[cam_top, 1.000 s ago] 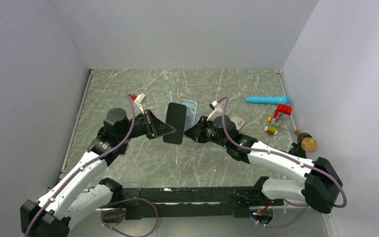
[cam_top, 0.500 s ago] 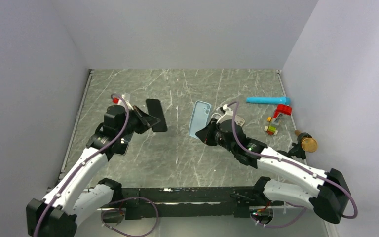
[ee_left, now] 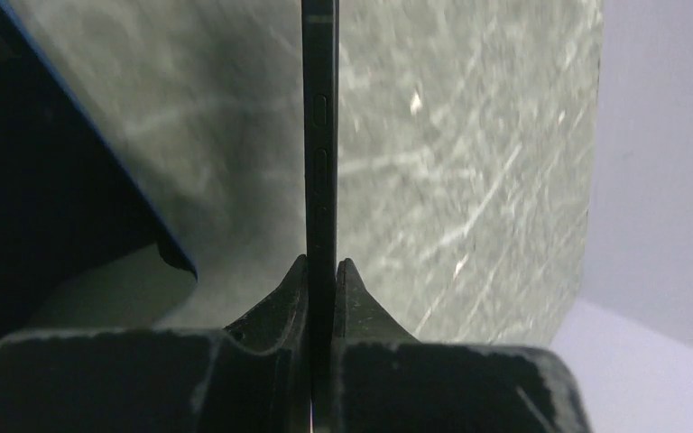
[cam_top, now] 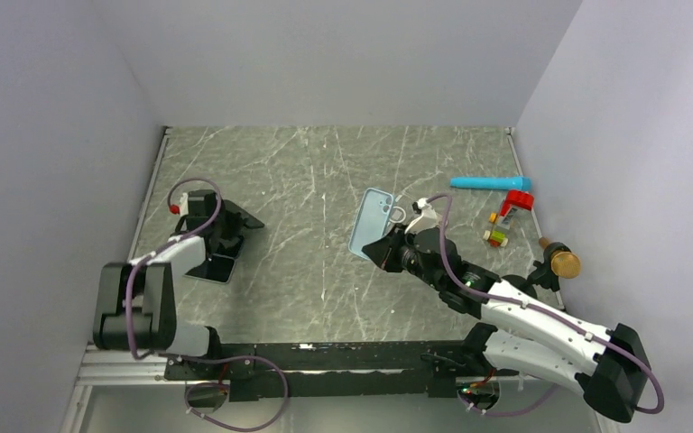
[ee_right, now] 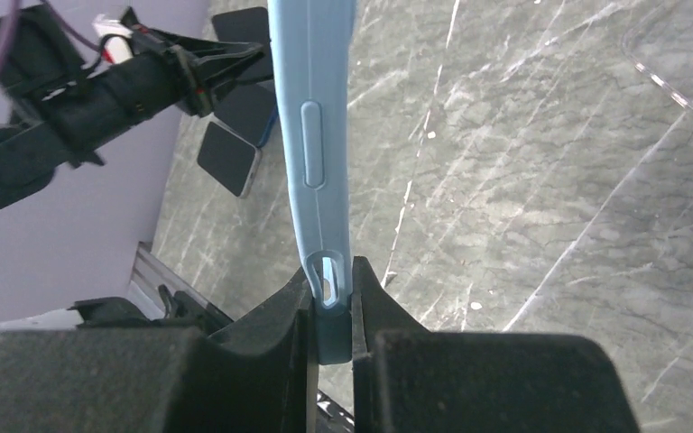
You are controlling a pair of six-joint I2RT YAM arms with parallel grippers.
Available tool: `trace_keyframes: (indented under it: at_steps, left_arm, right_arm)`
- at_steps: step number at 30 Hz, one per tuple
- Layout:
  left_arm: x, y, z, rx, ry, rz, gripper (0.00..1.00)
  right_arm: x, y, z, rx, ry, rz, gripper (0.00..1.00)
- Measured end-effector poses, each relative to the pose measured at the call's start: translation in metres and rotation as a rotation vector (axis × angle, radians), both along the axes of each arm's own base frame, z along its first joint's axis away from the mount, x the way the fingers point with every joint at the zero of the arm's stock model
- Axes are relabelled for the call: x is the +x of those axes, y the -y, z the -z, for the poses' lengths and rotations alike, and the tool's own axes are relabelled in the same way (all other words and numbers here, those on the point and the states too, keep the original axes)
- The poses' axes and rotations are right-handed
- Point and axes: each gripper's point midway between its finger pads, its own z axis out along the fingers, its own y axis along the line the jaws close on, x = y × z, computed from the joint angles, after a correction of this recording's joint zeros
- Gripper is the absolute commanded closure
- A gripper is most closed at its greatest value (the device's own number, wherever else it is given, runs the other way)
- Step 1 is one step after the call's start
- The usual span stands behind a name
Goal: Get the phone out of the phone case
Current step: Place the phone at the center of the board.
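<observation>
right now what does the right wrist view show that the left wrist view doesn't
Only the right wrist view: the light blue phone case, edge-on, clamped in the right jaws, with the left arm beyond it. Only the left wrist view: the black phone, edge-on with its side buttons showing, clamped in the left jaws. Both: the grey marbled table below, and one item held apart from the other.

– On my left wrist feed I only get the phone [ee_left: 320, 135] edge-on, with its top cut off by the frame.
– And the dark shape [ee_left: 45, 180] beside it?
– Too blurred for me to name. On my right wrist feed, the phone case [ee_right: 314, 135] also runs off the top.
</observation>
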Motion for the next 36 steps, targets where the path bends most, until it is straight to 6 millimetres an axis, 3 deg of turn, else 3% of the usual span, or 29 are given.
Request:
trace_keyframes:
  at_steps: [6,12,17,24,27,29,36]
  left_arm:
    - [0.040,-0.031,0.023,-0.018,0.019,-0.086,1.00]
    - [0.052,-0.034,0.024,-0.026,0.061,-0.097,0.84]
    - [0.053,-0.035,0.023,-0.040,0.062,-0.118,0.61]
    - [0.047,-0.034,0.029,-0.055,0.007,-0.130,0.39]
    - [0.044,-0.033,0.027,-0.054,-0.011,-0.127,0.15]
    - [0.038,-0.033,0.021,-0.055,-0.039,-0.127,0.02]
    - [0.031,-0.032,-0.050,-0.038,0.004,-0.117,0.01]
  right_arm:
    - [-0.001,0.001,-0.008,0.026,0.015,0.004,1.00]
    - [0.000,0.000,-0.004,0.017,0.007,0.004,1.00]
    - [0.001,-0.001,0.002,0.004,-0.006,0.001,1.00]
    - [-0.001,-0.004,0.003,0.009,-0.011,-0.015,1.00]
    - [-0.001,-0.005,0.003,0.019,-0.008,-0.017,1.00]
    - [0.000,-0.005,0.005,0.015,-0.012,-0.016,1.00]
    - [0.005,-0.005,0.017,0.041,-0.050,-0.014,1.00]
